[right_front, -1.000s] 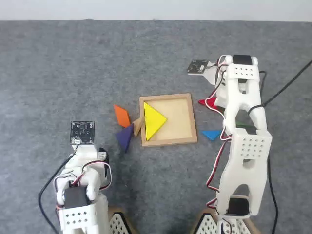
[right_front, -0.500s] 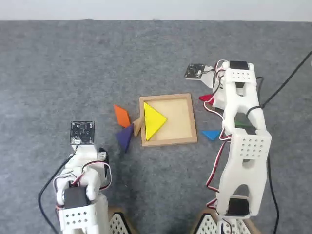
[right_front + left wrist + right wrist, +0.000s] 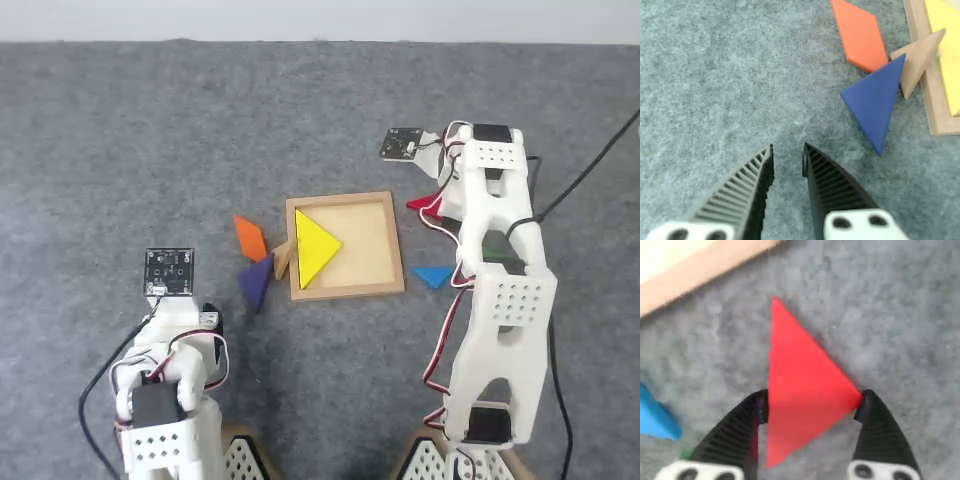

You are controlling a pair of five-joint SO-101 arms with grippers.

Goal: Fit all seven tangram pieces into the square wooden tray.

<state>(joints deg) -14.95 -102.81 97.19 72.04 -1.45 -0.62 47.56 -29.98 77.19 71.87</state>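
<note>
- The grey felt mat covers the whole table; its surface is rough and fuzzy.
- The right arm, of white plastic with rows of small holes, stretches along the 3 o'clock side of the tray. Its right gripper has black ribbed fingers closing on two opposite sides of the red triangle, but the piece is not yet clamped between them.
- The left arm stays folded at 7 o'clock from the tray. Its left gripper points down at the bare felt, the ribbed tips a narrow gap apart and with nothing between them.
- The square wooden tray lies flat at the middle of the mat, pale wood with a raised rim.
- The yellow triangle, large and smooth, lies flat inside the tray against its 9 o'clock rim.
- The dark blue triangle lies on the felt at 8 o'clock from the tray.
- The orange parallelogram lies at 9 o'clock, just beside the dark blue triangle.
- In the high view, the red triangle sits at 2 o'clock, near the tray's corner.
- The light blue triangle lies at 4 o'clock, just beside the tray.
- The plain wood triangle leans tilted on the tray's 9 o'clock rim and touches the dark blue triangle.
- A green piece is partly under the right arm; its shape I cannot tell.
</note>
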